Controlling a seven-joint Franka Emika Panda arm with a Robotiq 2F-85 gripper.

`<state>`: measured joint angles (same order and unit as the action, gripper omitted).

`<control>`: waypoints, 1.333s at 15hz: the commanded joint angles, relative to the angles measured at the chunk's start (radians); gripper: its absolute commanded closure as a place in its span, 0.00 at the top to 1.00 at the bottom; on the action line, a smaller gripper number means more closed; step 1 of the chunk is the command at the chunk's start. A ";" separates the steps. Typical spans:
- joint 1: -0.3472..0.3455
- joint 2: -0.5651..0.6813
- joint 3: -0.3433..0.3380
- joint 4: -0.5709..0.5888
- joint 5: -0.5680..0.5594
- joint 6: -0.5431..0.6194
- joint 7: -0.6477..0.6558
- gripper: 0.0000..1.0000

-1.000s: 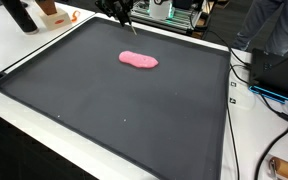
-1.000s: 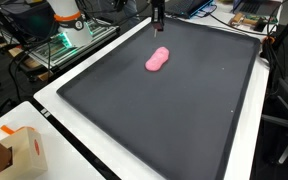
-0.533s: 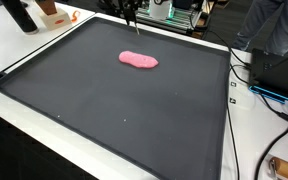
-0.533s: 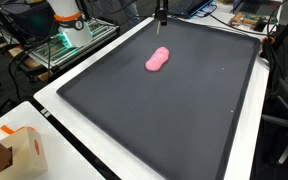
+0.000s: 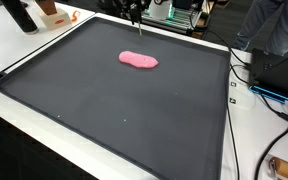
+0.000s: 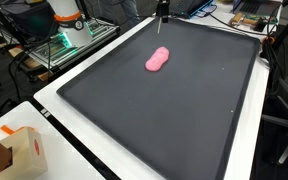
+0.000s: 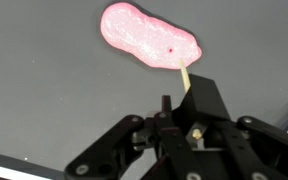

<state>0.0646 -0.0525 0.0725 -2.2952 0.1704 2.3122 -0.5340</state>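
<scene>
Bench top in white (image 5: 34,45) carries the whole scene, and at its far left corner sits a small cream carton (image 5: 52,12). To the right of that, a large black mat with a raised rim (image 5: 124,125) covers most of the bench, and it shows in both exterior views (image 6: 164,125).

On the mat, toward its far side and a little right of the middle, lies a soft pink oblong lump (image 5: 138,60). It lies flat with bare mat all around it, its long axis running roughly left to right in that view (image 6: 157,61). From the wrist it fills the upper part of the picture (image 7: 149,37).

Your pincer (image 5: 134,9) hangs above the mat's far edge, beyond the lump and raised clear of the surface (image 6: 162,9). In the wrist view the pincer (image 7: 189,100) has its fingers brought together on a thin tan stick (image 7: 184,76), which juts out toward the lump. The stick's far end lines up with the lump's near edge in that view, but you cannot tell whether it touches.

Off the right edge of the mat, black cables (image 5: 246,80) trail across the bench beside a dark laptop (image 5: 284,65).
</scene>
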 commanded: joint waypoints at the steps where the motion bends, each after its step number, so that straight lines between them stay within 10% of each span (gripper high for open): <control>1: 0.009 -0.002 -0.007 0.000 -0.002 -0.002 0.003 0.25; 10: 0.010 -0.007 -0.008 -0.007 -0.003 0.002 0.003 0.25; 11: 0.010 -0.007 -0.008 -0.007 -0.003 0.002 0.003 0.06; 20: 0.101 0.078 0.118 0.057 -0.483 -0.029 0.523 0.06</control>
<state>0.1313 -0.0181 0.1603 -2.2724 -0.1595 2.3142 -0.1720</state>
